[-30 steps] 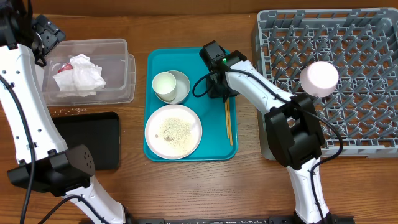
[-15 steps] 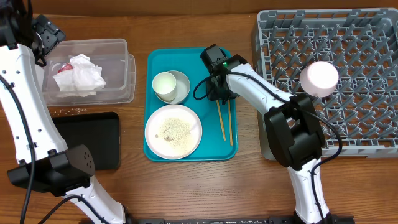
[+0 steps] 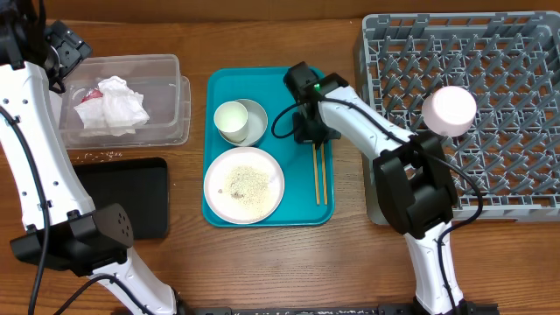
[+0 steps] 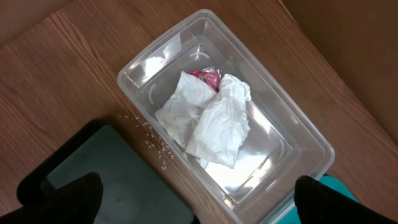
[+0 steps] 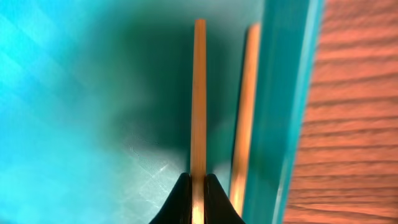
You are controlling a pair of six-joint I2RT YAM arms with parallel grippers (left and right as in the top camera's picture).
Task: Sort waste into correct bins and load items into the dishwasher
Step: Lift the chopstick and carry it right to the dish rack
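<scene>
Wooden table (image 3: 262,262), teal tray (image 3: 262,83), right pincer (image 5: 198,182) seemingly tight around one chopstick (image 5: 199,93).

Bright, even top light, soft shadows. Glare on the clear plastic tub (image 4: 267,155). The right wrist view is blurred (except the held chopstick (image 5: 199,93)), a dark shadow crossing the teal tray (image 5: 74,93).

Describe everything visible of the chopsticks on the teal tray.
The chopsticks are two thin, straight, tan sticks, wooden-looking, running side by side, nearly parallel, along the right side of the teal tray. The right gripper is shut on the inner chopstick near one end; the outer chopstick lies loose beside the tray's raised rim.
</scene>
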